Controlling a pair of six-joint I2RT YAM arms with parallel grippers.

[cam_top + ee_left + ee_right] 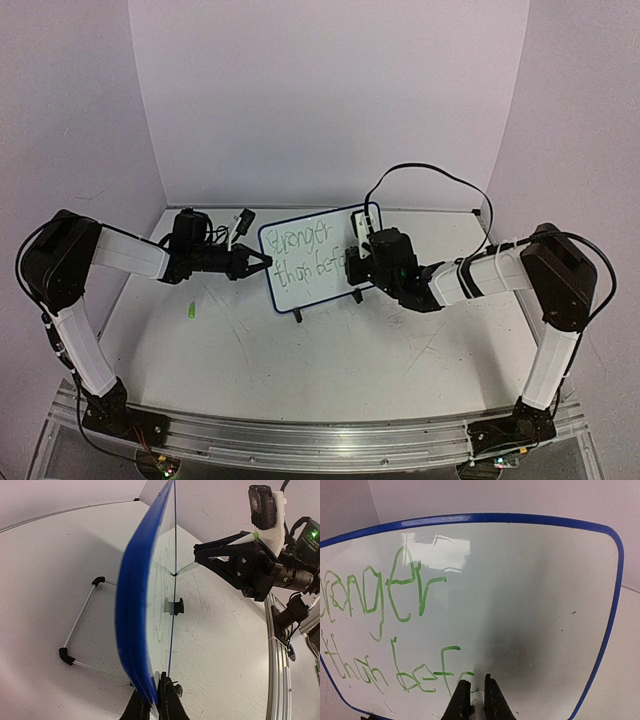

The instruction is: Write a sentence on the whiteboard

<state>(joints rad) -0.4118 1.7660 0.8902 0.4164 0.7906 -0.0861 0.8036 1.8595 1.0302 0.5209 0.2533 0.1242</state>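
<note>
The whiteboard [312,262] stands upright on black clip feet at the table's middle. Its frame looks blue in the wrist views. The sentence [305,252] runs in two green lines, "Stronger" above "than befo". My left gripper [262,262] is shut on the board's left edge. In the left wrist view the board [134,610] shows edge-on between those jaws [156,700]. My right gripper [358,262] is shut on a white pen [240,540] whose tip touches the board face. In the right wrist view the fingers [477,697] sit just right of the last green stroke [462,672].
A small green cap [190,313] lies on the table at the left. A thin wire stand with black corners [80,625] lies behind the board. White walls close in the back and sides. A metal rail [300,440] runs along the near edge.
</note>
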